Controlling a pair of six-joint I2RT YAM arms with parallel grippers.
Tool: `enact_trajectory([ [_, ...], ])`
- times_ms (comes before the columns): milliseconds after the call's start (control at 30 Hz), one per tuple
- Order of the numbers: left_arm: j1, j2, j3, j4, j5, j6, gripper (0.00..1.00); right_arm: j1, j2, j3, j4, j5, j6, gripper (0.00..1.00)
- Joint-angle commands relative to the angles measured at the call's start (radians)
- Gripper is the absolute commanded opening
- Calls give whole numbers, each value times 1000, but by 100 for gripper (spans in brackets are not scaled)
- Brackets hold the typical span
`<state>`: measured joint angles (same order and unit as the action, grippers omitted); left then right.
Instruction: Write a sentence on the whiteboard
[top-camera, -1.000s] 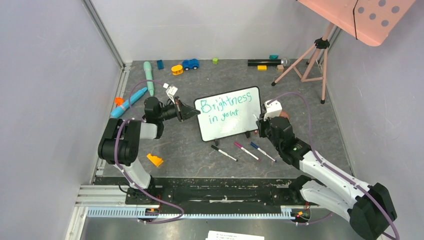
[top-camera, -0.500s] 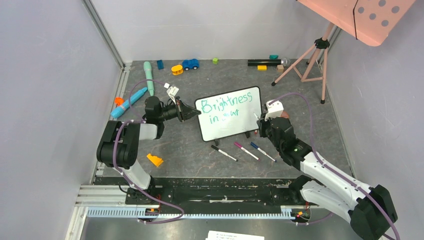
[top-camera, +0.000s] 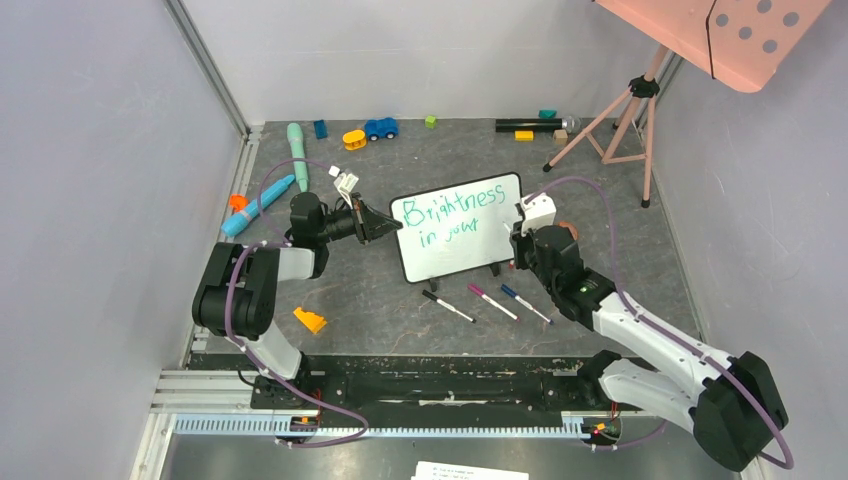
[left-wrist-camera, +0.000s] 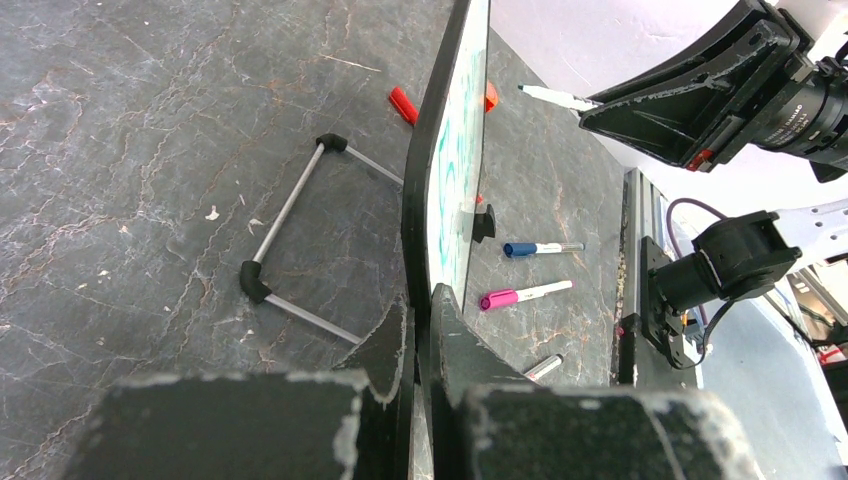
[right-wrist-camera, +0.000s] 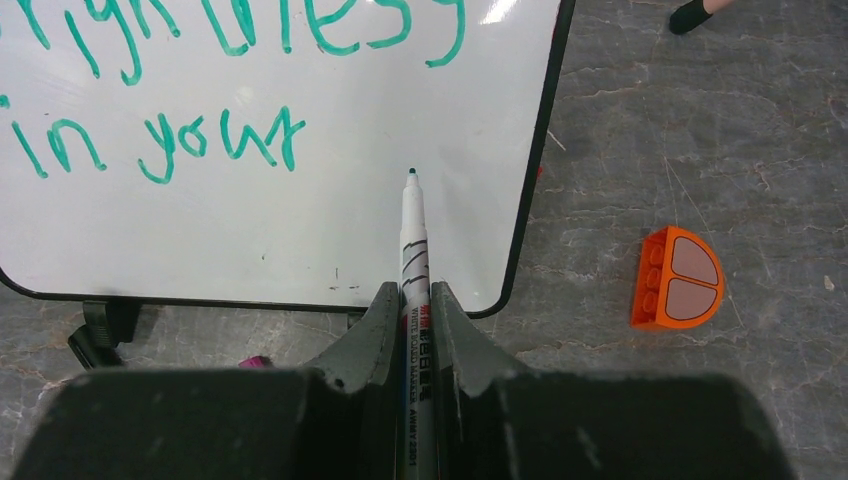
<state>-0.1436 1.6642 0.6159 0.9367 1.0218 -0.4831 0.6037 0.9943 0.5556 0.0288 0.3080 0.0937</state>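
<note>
From above, the whiteboard (top-camera: 470, 258) stands propped on the grey table, tilted back, and the sentence (top-camera: 448, 211) on it reads "Brightness" with "in your" on a second line, in teal. The left gripper (top-camera: 386, 226) meets the whiteboard's left edge, and the right gripper (top-camera: 519, 238) sits at its right edge. Three loose pens lie on the table just in front of the whiteboard: a black-capped pen (top-camera: 447, 306), a pink-capped pen (top-camera: 493, 302) and a blue-capped pen (top-camera: 525, 304). An orange wedge (top-camera: 309, 320) lies well in front and to the left of the whiteboard. In the left wrist view the whiteboard is seen edge-on, and the left jaws are clenched on its black frame, one finger on each face. A wire stand (left-wrist-camera: 297, 232) props the whiteboard from behind. On its writing side lie the blue-capped and pink-capped pens, and beyond them the right gripper holds a marker (left-wrist-camera: 553, 97) pointing at the whiteboard's face. In the right wrist view the right jaws grasp that marker by its barrel. Its dark tip is over bare white below and to the right of "your", though contact cannot be told. An orange block (right-wrist-camera: 677, 278) lies on the table to the right of the whiteboard.
</note>
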Motion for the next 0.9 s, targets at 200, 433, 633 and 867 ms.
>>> enact_trajectory([
  [200, -11, -1, 2, -16, -11, 126, 2, -2, 54, 65, 20, -162, -37, 0],
  [433, -10, -1, 4, -24, -14, 129, 2, -1, 68, 51, 28, -249, -15, 0],
  [633, -11, 2, 8, -20, -10, 126, 2, 116, 83, 19, 74, -231, 22, 0],
  [867, -10, 3, 7, -13, -6, 123, 2, 203, 132, 25, 92, -130, 53, 0],
])
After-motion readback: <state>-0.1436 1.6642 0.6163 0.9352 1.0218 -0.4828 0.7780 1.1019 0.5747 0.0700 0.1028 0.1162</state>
